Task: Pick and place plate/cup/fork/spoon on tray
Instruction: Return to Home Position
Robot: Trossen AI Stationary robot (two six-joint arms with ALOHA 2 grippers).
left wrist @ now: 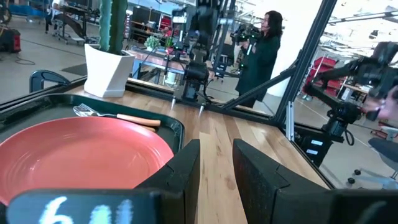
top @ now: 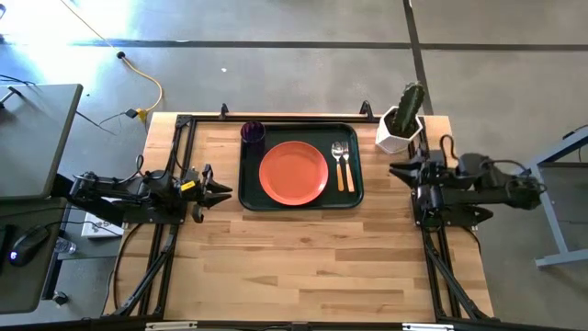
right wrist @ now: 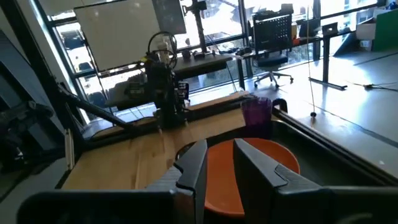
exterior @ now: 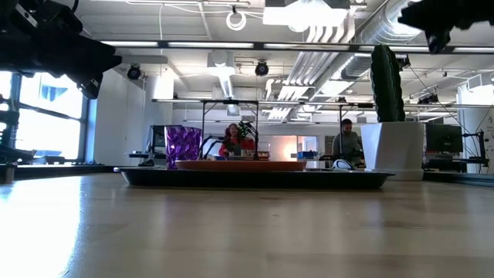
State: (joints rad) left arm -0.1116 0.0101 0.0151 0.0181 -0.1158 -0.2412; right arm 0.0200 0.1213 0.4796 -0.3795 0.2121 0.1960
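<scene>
- Since the plate (top: 293,172), the cup (top: 253,133), the fork (top: 337,158) and the spoon (top: 348,170) are all seen lying on the tray (top: 276,206), only the retreat to rest is judged to be left.
- The left gripper (top: 220,191) is held just off the tray's left short side. Its fingers (left wrist: 180,180) are parted and nothing is gripped between them.
- The right gripper (top: 397,171) is held off the tray's right short side, near the white cactus pot (top: 398,131). Its fingers (right wrist: 193,168) are likewise parted and empty.
- The tray's long axis is laid from one gripper toward the other, so each withdrawal is judged to run outward along it, away from the tableware.
- The cup is set in the tray corner nearer the left gripper.
- The fork and spoon are laid side by side across that axis, between the plate and the right gripper, with the spoon outermost.
</scene>
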